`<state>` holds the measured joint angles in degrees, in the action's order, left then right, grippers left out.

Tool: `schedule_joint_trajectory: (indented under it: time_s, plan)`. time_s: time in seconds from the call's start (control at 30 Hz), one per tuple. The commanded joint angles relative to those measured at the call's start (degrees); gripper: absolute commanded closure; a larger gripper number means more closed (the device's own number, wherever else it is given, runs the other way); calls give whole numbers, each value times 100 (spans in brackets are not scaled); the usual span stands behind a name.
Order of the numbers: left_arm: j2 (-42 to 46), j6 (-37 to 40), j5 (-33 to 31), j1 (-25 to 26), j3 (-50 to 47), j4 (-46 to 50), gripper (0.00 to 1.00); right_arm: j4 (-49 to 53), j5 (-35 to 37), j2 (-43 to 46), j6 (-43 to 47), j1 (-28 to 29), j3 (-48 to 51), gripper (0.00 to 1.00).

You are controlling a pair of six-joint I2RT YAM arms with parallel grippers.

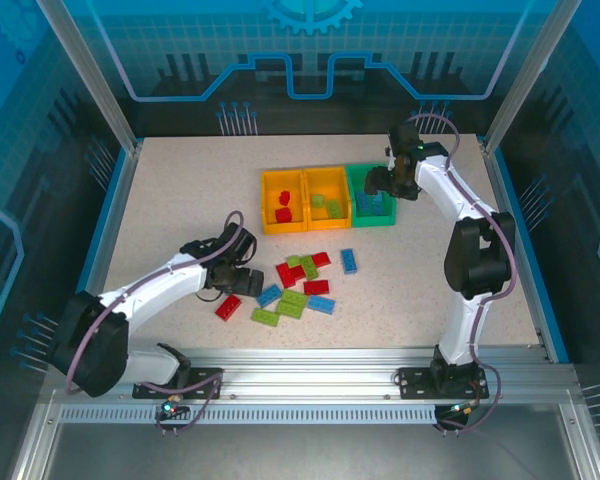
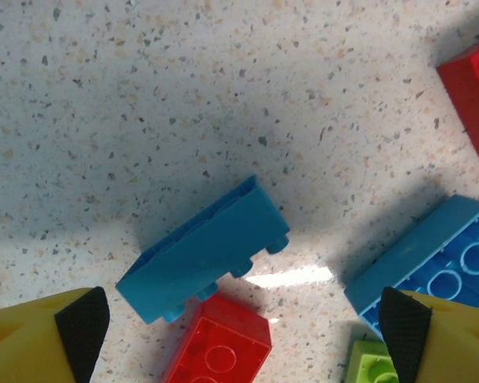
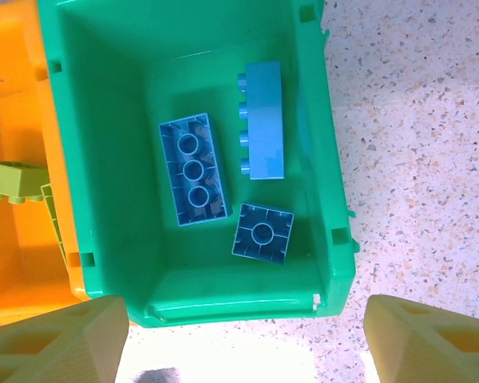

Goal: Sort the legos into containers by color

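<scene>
While the left gripper point(image 2: 243, 327) hangs wide open and empty, a blue brick point(image 2: 203, 251) lies on its side at lower centre of the wrist view, just beside a red brick point(image 2: 223, 351); the jaws should straddle the blue one alone before closing. The right gripper point(image 3: 247, 335), likewise open and empty, hovers over the green bin point(image 3: 104, 120) at centre of its wrist view, which holds three blue bricks point(image 3: 193, 169).

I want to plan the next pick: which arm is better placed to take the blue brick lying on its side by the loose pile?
Left. The left pincer, open, hangs just over that blue brick. The right pincer is away from the pile, open over the green bin holding blue bricks.
</scene>
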<state>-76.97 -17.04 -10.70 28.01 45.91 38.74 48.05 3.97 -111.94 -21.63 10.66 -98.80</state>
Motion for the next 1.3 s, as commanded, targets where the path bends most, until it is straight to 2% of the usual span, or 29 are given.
schedule_joint_trajectory:
  time_s: [0.0,0.37,0.47,0.63,0.7,0.93,1.03,1.27]
  plan:
    - [-241,199,4,-24,294,286,10,3,-91,222,-67,-47,28,20]
    - [-744,421,-272,64,1250,1296,10,-13,-74,269,-61,-202,132,19]
    - [-748,541,-130,65,1380,1410,10,-15,-80,250,-53,-212,140,19]
    - [-1129,962,-629,197,1772,2309,10,-37,-73,217,-49,-223,156,19]
    - [-1278,1158,-752,191,1720,2310,10,-56,-104,190,-65,-225,150,19]
    - [-1961,1629,-422,186,1773,2223,10,-55,-134,180,-59,-228,195,18]
    - [-2190,1669,-599,186,1798,2191,10,-33,-108,184,-31,-235,191,18]
    - [-2105,1930,-833,109,1711,1842,17,-115,-205,186,-78,-245,287,18]
